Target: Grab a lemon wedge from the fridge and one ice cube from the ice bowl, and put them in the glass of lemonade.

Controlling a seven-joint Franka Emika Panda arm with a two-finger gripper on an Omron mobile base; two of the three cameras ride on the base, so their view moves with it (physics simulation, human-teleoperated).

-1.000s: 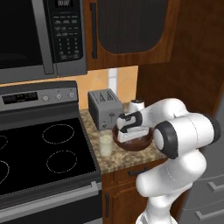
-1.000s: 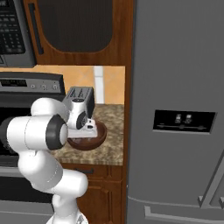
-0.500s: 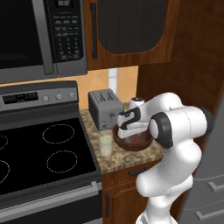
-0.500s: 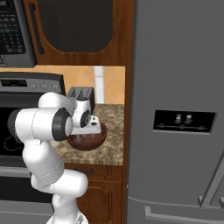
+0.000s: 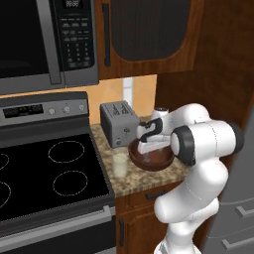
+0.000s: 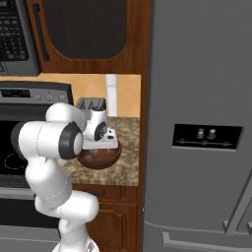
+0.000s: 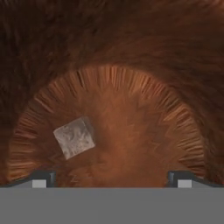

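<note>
Jaws wide apart, nothing between them; gripper point(image 7: 111, 178) points down into the ice bowl point(image 5: 151, 158), tips just showing at the near edge of the hand view.

Ice cube point(image 7: 74, 137) lies on the bowl floor, off to the left of the gripper's centreline, nearer the left finger and rotated roughly diamond-wise to the jaws. Not centred yet.

Ice bowl sits on the countertop point(image 5: 144, 177), just right of the glass of lemonade point(image 5: 120, 163) and in front of the toaster point(image 5: 119, 123). Fridge point(image 6: 202, 123) is on the right, doors shut. Lemon wedge can't be seen, so I take that half of the task as not done.

Step in hand, as I read it: pick the cube.
- Shift the hand sideways toward the cube until it sits midway between the fingers.
- Roll the wrist a bit so the pads meet flat faces, not corners; a corner grip will likely squirt the cube out.
- Descend straight, stop just short of the bowl floor; the curved wall is close to the fingers.
- Close slowly; the cube probably slides on the glossy surface.
- Lift vertically to clear the rim before swinging left to the glass.
</note>
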